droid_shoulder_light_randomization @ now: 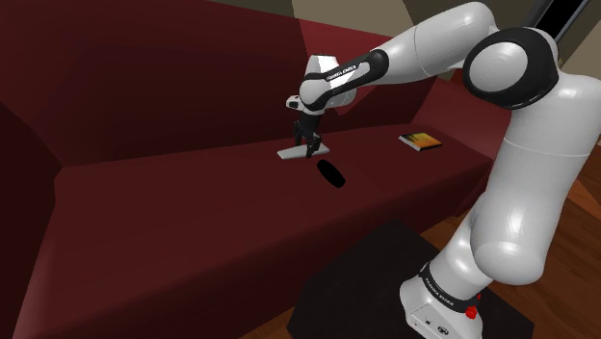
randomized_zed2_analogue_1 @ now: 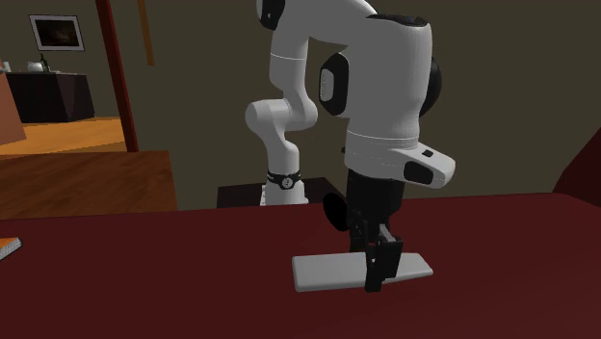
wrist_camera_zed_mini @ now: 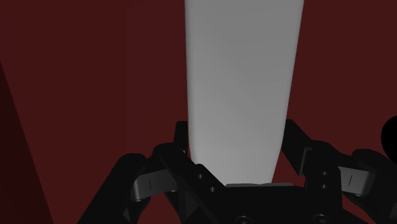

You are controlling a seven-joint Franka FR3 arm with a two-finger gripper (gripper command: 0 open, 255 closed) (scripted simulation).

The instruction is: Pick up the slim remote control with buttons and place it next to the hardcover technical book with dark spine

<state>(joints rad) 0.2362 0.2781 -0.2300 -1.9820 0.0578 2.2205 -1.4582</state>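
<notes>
Nearest, in the shoulder view, is the black stand. Past it runs the dark red seat of a sofa, broad and matte, with soft rounded edges. A small black oval object lies on the seat. It has a smooth, pebble-like outline and sits just on the near side of the work.

Just beyond it the gripper stands upright over the remote control, which lies flat on the seat. The remote is a slim, plain grey slab with rounded corners and straight long edges, and no buttons are drawn on it. In the wrist view the jaws look closed against its two long edges, with the grey body clasped between them.

In the second exterior view the hold sits off the middle, toward that view's right end, so the longer part sticks out unsupported. Smooth, hard sides like these probably give little friction. The lift is best done straight up and slowly, keeping the slab level until it clears the seat.

Farthest, toward the shoulder view's right and well apart from the remote, the book lies flat on the same seat. It is thin and yellow-orange-covered, with a whitish edge. The carry should go that way, low and steady. The remote should be set down flat just beside the book, not on it, and released only once it rests on the seat.
</notes>
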